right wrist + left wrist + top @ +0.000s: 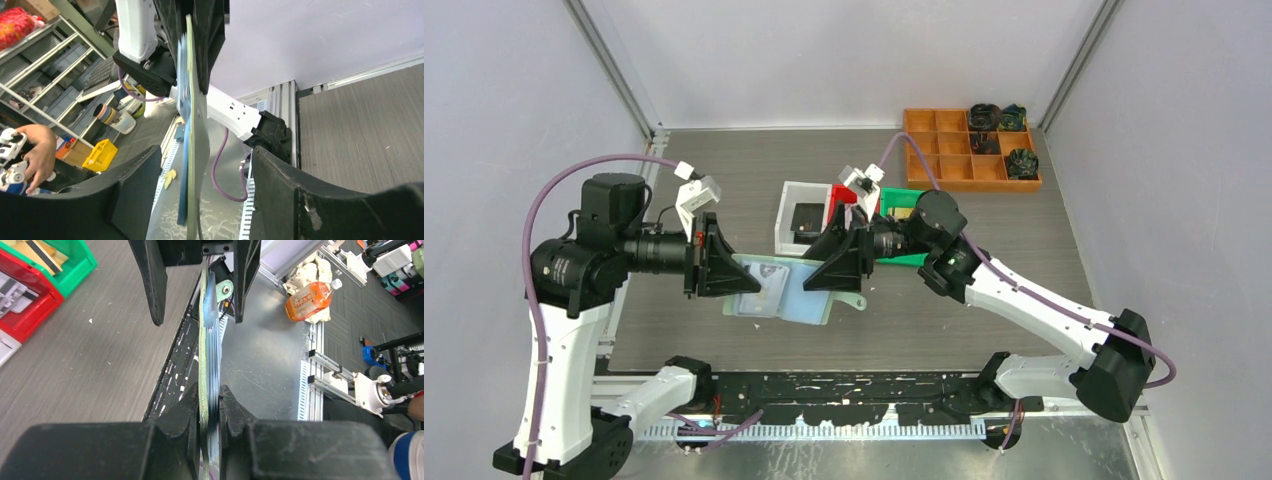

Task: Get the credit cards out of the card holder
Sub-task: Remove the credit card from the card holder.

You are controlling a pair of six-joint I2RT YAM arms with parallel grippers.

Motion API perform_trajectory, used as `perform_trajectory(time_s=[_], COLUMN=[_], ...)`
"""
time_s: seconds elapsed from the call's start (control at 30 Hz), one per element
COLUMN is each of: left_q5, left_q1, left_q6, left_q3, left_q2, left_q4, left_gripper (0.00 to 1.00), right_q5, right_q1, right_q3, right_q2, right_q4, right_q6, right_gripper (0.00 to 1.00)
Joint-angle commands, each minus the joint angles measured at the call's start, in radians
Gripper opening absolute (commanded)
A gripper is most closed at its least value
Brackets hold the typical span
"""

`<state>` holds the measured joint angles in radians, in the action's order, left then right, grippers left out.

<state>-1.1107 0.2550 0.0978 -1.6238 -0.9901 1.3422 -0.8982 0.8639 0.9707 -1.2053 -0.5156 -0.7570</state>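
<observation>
The mint-green card holder (809,295) is held roughly flat above the table between my two grippers. My left gripper (717,262) is shut on its left end; in the left wrist view the pads (192,407) pinch the green cover and its layered clear pockets (214,355). My right gripper (844,262) stands open around the right end, and in the right wrist view the holder (197,125) passes between the spread fingers (140,175) without touching them. A pale credit card (759,300) shows in a pocket. Other cards lie in the bins: black (807,218), gold (37,252), silvery (15,287).
A white bin (796,188), a red bin (842,192) and a green bin (904,200) stand in a row just behind the grippers. An orange compartment tray (954,150) with dark items sits at the back right. Enclosure walls close the left, right and back.
</observation>
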Motion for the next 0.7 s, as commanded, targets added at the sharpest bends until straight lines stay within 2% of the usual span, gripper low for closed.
perform_trajectory(time_s=[0.0,0.17,0.23,0.43,0.57,0.67], left_q5=[-0.068,-0.097,-0.097,-0.1,-0.098,-0.089], left_q1=[0.004,0.003,0.003,0.002,0.001,0.001], left_q6=[0.022,-0.011,-0.018,-0.05,-0.06,-0.062], left_q3=[-0.033,-0.046,-0.049,-0.05,-0.046,-0.038], left_q2=[-0.012,-0.02,-0.025,-0.032,-0.032,-0.03], left_q4=[0.033,0.024,0.022,-0.001,-0.006,-0.013], left_gripper=[0.0,0.0,0.0,0.0,0.0,0.0], right_q5=[0.001,-0.001,0.001,0.031,0.051,0.079], right_q1=[-0.004,0.018,0.035,0.077,0.084,0.09], right_q3=[0.131,0.135,0.125,0.15,0.146,0.13], right_q2=[-0.01,-0.034,-0.028,-0.012,-0.003,-0.003], right_q4=[0.09,0.102,0.113,0.256,0.234,0.173], right_q6=[0.044,0.029,0.043,0.149,0.139,0.105], right_gripper=[0.71,0.52,0.47,0.2,0.06,0.01])
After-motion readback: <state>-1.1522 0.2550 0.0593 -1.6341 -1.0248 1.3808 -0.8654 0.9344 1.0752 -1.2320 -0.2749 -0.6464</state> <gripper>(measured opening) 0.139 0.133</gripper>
